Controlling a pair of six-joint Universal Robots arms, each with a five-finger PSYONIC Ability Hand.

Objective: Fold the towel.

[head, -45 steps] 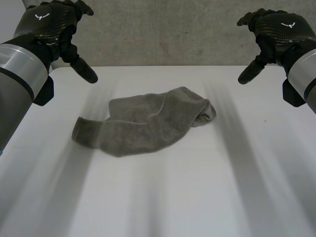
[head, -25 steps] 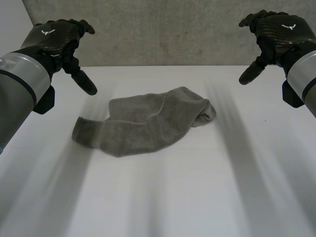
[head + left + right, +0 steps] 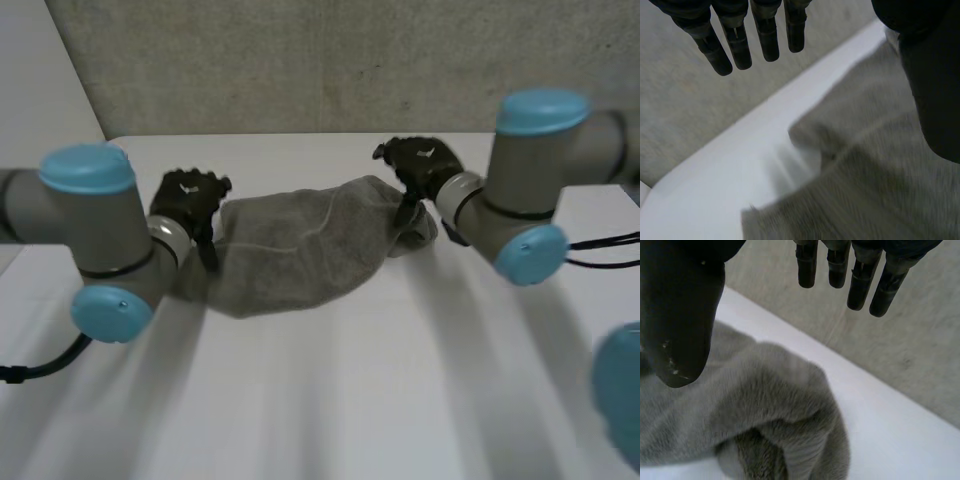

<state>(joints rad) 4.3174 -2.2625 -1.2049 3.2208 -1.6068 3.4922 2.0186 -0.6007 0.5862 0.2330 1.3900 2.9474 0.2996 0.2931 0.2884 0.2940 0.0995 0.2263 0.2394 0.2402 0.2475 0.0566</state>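
Dropping from where they hung high and wide a moment ago, both arms now reach low over the desk [image 3: 330, 400] and bracket the towel [image 3: 300, 250]. The left hand [image 3: 188, 196] sits at the towel's left end, just above the cloth. In its wrist view the fingers [image 3: 740, 42] hang straight, the thumb [image 3: 935, 85] stands well apart from them, and nothing is caught between, so it is wide open and empty. The towel has not moved: it lies crumpled across the middle of the desk, a loose rumpled heap with its right end bunched into a rolled lump. The right hand [image 3: 425, 160] hovers over that lump. Its fingers [image 3: 857, 275] are straight too, its thumb [image 3: 680, 315] is held apart above the cloth, and it grips nothing. Judging from this, the approach is done and the fold is not begun. Each hand looks set to close on its end, probably to pull the towel flat first. The bunched right end may hide the true corner, so a pinch there could take up several layers.
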